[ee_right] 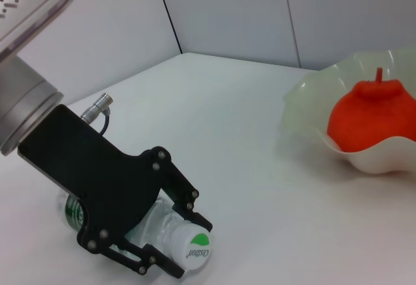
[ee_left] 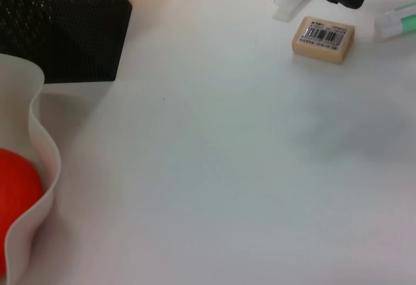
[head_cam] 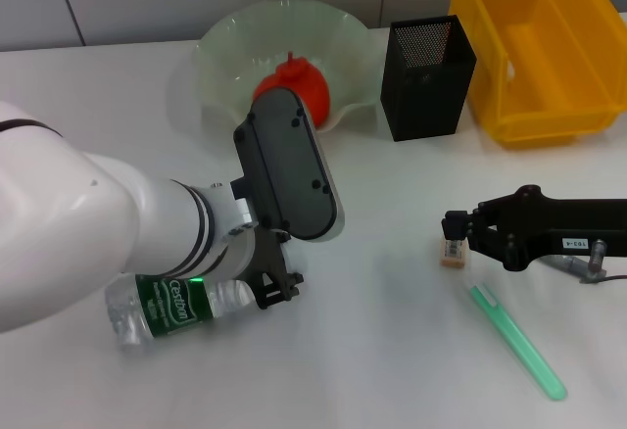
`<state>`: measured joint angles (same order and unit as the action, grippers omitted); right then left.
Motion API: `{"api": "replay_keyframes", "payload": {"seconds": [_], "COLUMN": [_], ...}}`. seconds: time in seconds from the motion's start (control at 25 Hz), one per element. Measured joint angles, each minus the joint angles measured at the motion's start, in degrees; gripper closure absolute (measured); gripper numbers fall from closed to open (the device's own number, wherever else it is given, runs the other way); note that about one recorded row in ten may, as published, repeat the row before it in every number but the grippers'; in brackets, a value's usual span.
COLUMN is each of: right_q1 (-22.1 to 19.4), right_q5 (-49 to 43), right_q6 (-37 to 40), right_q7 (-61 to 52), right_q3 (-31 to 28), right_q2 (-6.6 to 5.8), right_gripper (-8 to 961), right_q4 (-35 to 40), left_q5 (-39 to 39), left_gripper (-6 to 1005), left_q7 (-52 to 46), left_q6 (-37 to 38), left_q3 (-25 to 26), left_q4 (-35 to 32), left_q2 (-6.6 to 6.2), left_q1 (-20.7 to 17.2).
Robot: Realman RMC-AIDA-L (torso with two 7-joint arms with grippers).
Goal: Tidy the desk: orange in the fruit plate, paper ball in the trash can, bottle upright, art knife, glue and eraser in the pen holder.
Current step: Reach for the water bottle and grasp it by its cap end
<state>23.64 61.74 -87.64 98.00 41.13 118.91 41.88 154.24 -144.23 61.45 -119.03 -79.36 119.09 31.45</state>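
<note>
The left tool (head_cam: 277,293) clamps the lying clear plastic bottle (head_cam: 171,307); the right tool (head_cam: 454,228), barely parted, hovers near the blocky beige eraser (head_cam: 452,254).

The orange (head_cam: 294,87) sits in the fruit plate (head_cam: 227,47); the bottle (head_cam: 174,307) lies on its side; the eraser (head_cam: 452,254) lies mid-worktop.

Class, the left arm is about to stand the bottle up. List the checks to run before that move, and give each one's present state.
1. Left gripper closed around the bottle near its cap: ok.
2. Bottle upright: not ok, it lies on its side on the table.
3. Cap on: ok.
4. Orange in the fruit plate: ok.
5. Eraser in the pen holder: not ok, it is on the table beside the right gripper.
6. Grip firm enough to lift: cannot tell.
</note>
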Motion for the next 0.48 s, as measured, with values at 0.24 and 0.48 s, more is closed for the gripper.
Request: {"api": "replay_keyframes", "payload": {"seconds": [0.24, 0.48], "right_q1": [0.00, -0.04], "right_q5": [0.00, 0.00], "right_q6": [0.00, 0.02], "right_q7": [0.00, 0.00], "right_q3": [0.00, 0.00], "right_q2": [0.00, 0.00], "right_gripper": [894, 894], "right_q4": [-0.12, -0.24], "left_q5": [-0.70, -1.18], "left_gripper": [564, 562], "left_q7": [0.00, -2.18], "left_q6": [0.16, -0.02], "left_q3": [0.58, 2.77], "left_q4": [-0.22, -0.58], "left_q2": [0.00, -0.01], "left_q1": [-0.10, -0.41]}}
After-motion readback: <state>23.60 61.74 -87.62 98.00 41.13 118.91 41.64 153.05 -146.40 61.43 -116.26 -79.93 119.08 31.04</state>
